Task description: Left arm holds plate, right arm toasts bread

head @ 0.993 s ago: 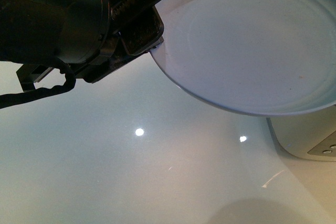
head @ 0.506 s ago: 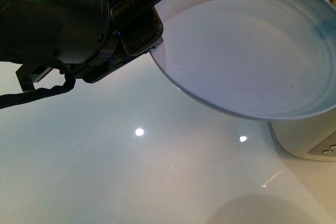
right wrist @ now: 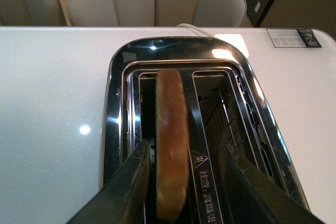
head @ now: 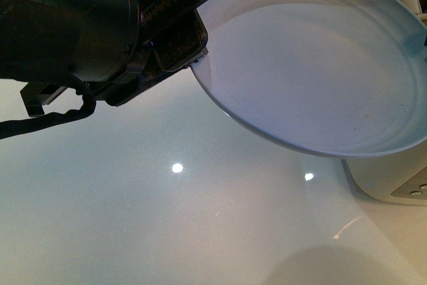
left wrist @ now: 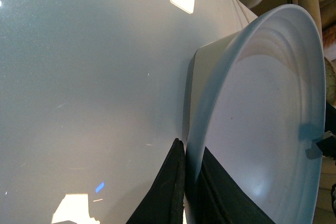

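Bread (right wrist: 170,140): one slice standing on edge in one slot of the toaster (right wrist: 113,103), crust just proud of the slot mouth. The second slot is empty. The slice's long axis runs along the slot, i.e. down the toaster's length, so its thin dimension lies across the toaster. Right gripper (right wrist: 185,148) hangs directly over that slot with its fingers spread and holding nothing. One finger (right wrist: 131,182) is just beside one face of the slice, and the other (right wrist: 241,182) sits over the empty slot, apart from the slice. Whether the near finger touches the crust cannot be resolved. The closing line crosses the thin dimension, so the slice sits between the fingers but off-centre towards the near one. Judgement: a pinch would suit this orientation, but the gripper needs to shift across the toaster to centre first. Plate (head: 313,78): clamped by its rim in the left gripper (head: 180,31), tilted and empty, raised above the toaster's near corner and clear of the table (head: 133,218). The right arm is the nearer to the bread, and the left is committed to the plate.
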Tool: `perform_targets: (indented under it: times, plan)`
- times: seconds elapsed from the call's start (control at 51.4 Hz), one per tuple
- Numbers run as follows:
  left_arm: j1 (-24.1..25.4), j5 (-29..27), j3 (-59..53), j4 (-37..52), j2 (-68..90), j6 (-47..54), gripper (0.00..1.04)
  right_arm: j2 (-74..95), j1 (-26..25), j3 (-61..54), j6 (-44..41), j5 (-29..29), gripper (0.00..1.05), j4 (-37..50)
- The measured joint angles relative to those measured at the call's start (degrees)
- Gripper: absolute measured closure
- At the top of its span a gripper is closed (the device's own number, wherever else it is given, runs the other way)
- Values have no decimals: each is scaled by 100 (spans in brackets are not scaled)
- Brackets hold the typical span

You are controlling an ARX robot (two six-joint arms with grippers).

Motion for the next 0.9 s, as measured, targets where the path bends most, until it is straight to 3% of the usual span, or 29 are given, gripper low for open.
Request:
perform_targets:
  times: [0.331,0.487,0.895]
  plan:
    - [-11,76,0,2,0,-28,102,-575,-199,-55,179,-251,8,-203]
    - [-9,24,0,0,0,-31,102,-1220,-398,-76,330,-286,9,-461]
    - [-11,31,0,0,0,-28,102,-3598,-1016,-723,533,-1045,10,-1657]
